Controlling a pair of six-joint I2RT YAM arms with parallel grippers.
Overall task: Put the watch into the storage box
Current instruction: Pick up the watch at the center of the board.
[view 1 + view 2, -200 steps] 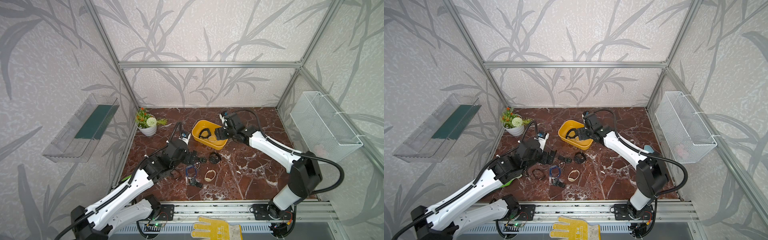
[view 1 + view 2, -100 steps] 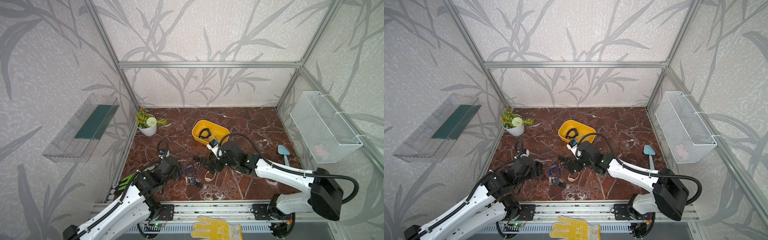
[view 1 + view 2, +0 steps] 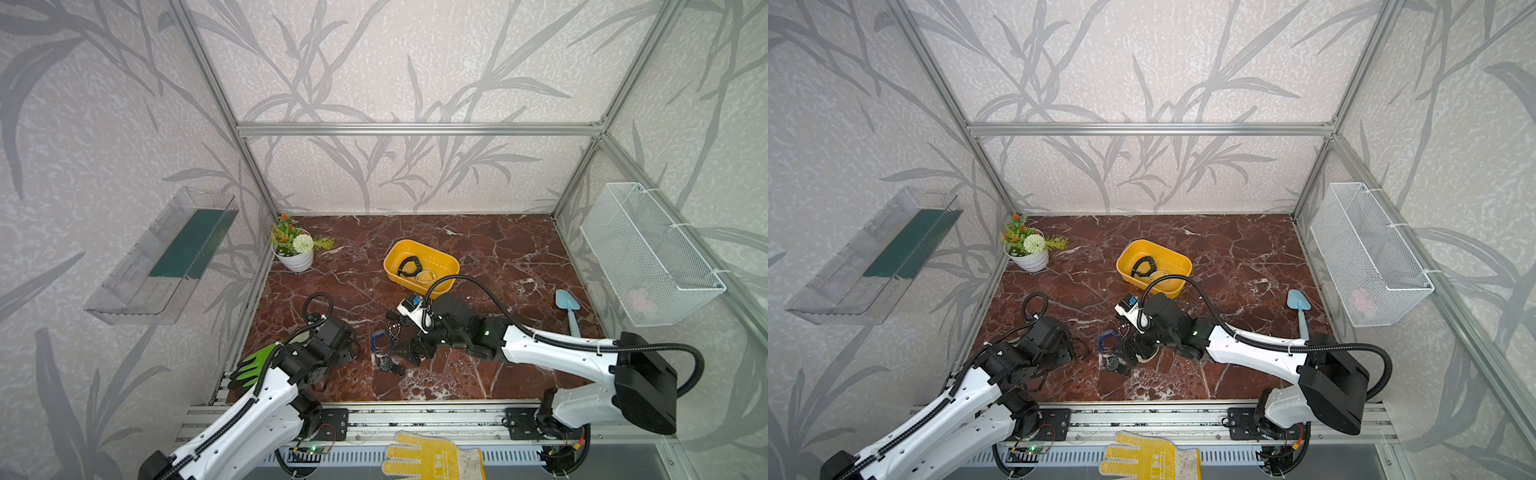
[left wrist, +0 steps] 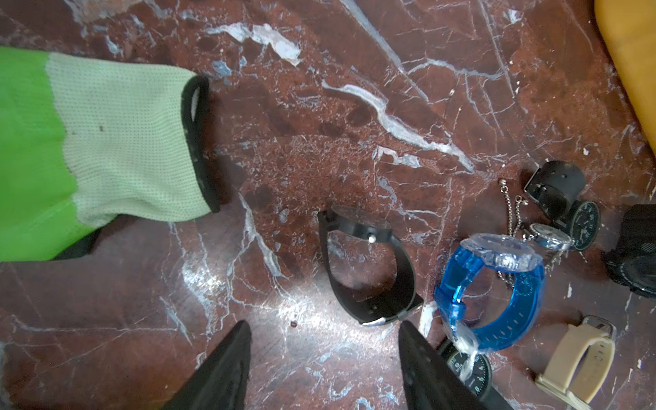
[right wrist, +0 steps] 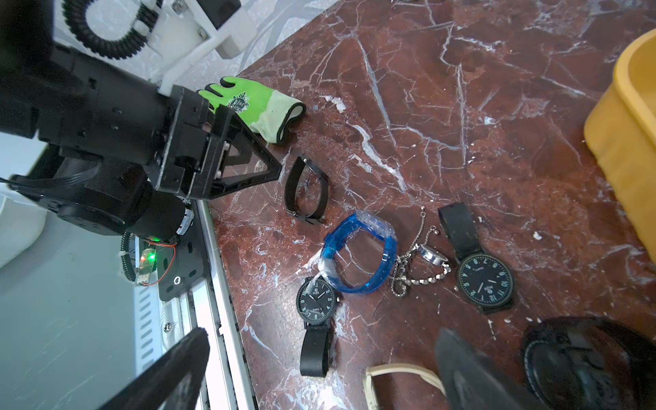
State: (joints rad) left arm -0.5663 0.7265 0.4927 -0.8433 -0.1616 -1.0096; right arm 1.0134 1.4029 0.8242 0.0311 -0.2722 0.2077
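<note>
The yellow storage box (image 3: 438,258) (image 3: 1169,257) stands mid-table with a black watch (image 3: 407,266) and a pale one inside. Several watches lie at the front: a thin black-band watch (image 4: 369,305) (image 5: 288,188), a blue watch (image 4: 525,301) (image 5: 390,248), a black-dial watch (image 5: 316,296) and a cream watch (image 5: 401,371). My left gripper (image 4: 323,333) (image 3: 347,351) is open and empty, its tips just short of the thin black-band watch. My right gripper (image 5: 321,340) (image 3: 415,353) is wide open low over the black-dial watch's strap; the cream watch lies beside one finger.
A green glove (image 3: 253,365) lies under the left arm, a yellow glove (image 3: 432,457) on the front rail. A flower pot (image 3: 293,249) stands back left, a blue scoop (image 3: 569,307) at right. A wire basket (image 3: 648,253) and a clear tray (image 3: 166,253) hang on the walls.
The right arm swung from the yellow box down to the watches at the front and opened wide. The left arm drew back toward the front left and its jaws narrowed.
</note>
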